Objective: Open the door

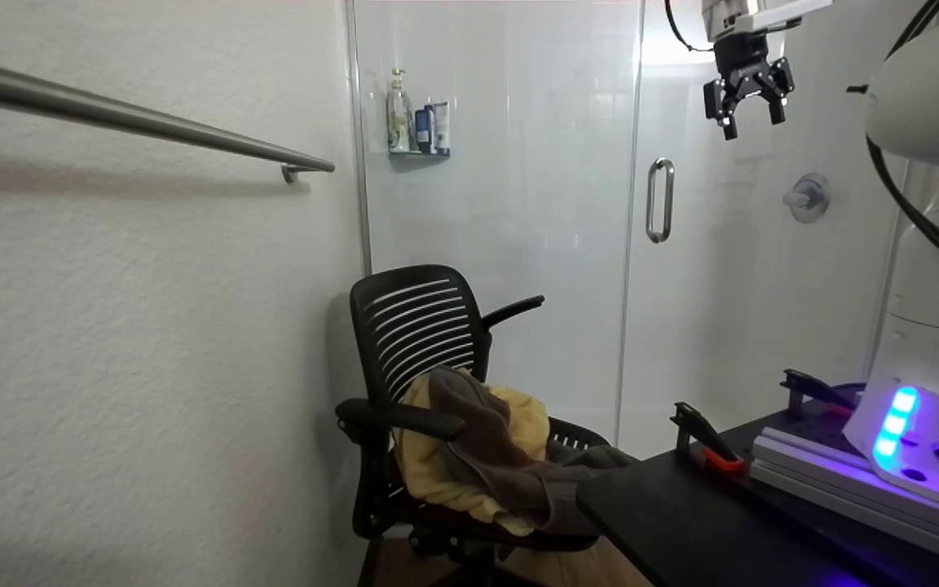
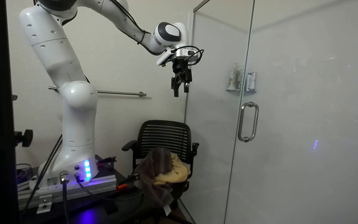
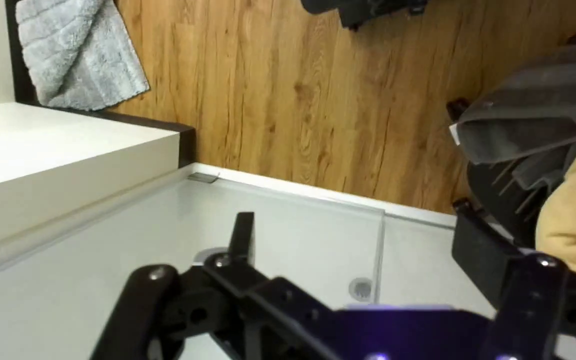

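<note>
Jaws spread; door [image 2: 303, 107] standing apart, its handle [image 2: 241, 122] lower.

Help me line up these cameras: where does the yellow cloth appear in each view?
Exterior view: the yellow cloth lies lower centre, partly under the dark cloth.
Exterior view: the yellow cloth lies lower centre, mostly right of the dark cloth.
Wrist view: the yellow cloth is at the right edge, partly cut off.
Shared landmark: the dark cloth, touching it in every view.
</note>
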Controlling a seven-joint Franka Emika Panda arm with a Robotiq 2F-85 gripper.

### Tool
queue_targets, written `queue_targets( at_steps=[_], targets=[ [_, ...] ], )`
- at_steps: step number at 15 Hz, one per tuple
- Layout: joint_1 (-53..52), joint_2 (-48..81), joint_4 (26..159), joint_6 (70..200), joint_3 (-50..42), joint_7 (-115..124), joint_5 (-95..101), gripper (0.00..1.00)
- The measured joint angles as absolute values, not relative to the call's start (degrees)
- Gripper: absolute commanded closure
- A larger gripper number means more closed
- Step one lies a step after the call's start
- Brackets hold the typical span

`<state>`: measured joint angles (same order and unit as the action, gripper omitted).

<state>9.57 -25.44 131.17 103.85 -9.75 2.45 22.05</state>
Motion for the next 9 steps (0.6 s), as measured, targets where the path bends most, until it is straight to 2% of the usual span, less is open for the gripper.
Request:
queue_targets(
  at_steps=[4,9],
  targets=[
    [10.01,-22.6,129.31,110.44,-12.33,0.25,17.45,0.0],
    [9.24,-21.13,127.36,111.38,-12.97,-3.28,9.3,0.0]
  ],
)
